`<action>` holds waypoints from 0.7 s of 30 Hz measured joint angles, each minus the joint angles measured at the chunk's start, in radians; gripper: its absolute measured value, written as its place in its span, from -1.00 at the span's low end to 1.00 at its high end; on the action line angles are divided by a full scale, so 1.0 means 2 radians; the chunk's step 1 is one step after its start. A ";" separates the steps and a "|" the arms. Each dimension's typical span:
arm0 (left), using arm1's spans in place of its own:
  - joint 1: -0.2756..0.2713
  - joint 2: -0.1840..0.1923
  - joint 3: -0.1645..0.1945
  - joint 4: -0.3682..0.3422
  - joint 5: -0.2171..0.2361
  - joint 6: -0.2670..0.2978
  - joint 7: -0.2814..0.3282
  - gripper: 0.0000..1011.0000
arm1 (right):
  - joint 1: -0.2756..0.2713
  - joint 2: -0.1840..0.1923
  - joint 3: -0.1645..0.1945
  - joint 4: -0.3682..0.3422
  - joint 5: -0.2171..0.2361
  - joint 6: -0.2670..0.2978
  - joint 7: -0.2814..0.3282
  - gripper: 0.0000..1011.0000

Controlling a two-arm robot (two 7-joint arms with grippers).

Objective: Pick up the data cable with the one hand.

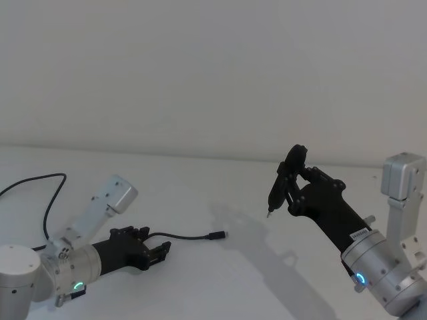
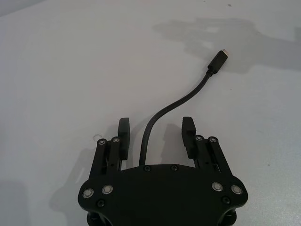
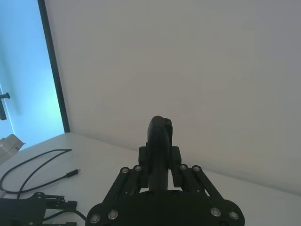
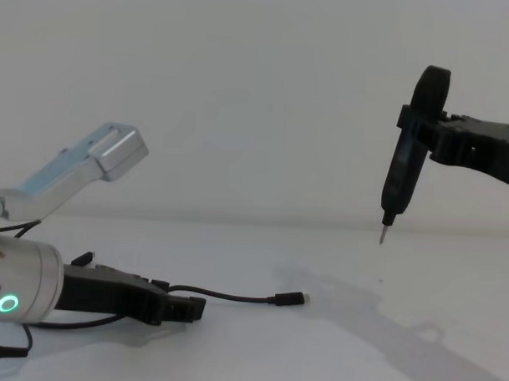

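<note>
Data cable [image 2: 176, 101]: thin black cord flat on white worktop [image 1: 220, 280], running between the fingers [image 2: 188, 127] of the left hand [image 2: 156, 123], spread wide; silvery-tipped plug [image 2: 218, 61] just ahead of them. Step looks pre-grasp: close on cord, then lift. Right hand [image 1: 293, 187], raised well apart, clamps a black pen-like tool [image 4: 406, 162].

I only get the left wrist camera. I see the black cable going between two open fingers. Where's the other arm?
Observer: The right gripper hangs high above the table, off to the right, apart from the data cable.
Operator: Is it holding anything?
Observer: Yes, it is shut on a black pen-shaped tool, thin metal tip pointing down.
Operator: Where does the cable go behind my camera?
Observer: A black cord loops on the table behind the left gripper and its arm; it looks like the same cable.
</note>
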 joint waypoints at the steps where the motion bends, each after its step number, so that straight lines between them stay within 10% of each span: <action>1: 0.000 0.000 0.000 0.000 0.000 0.000 0.000 0.23 | 0.000 0.000 0.000 0.000 0.000 0.000 0.000 -0.46; 21: 0.000 0.000 0.000 0.000 0.000 0.000 0.000 -0.02 | 0.004 -0.001 -0.002 0.007 0.000 -0.002 0.003 -0.46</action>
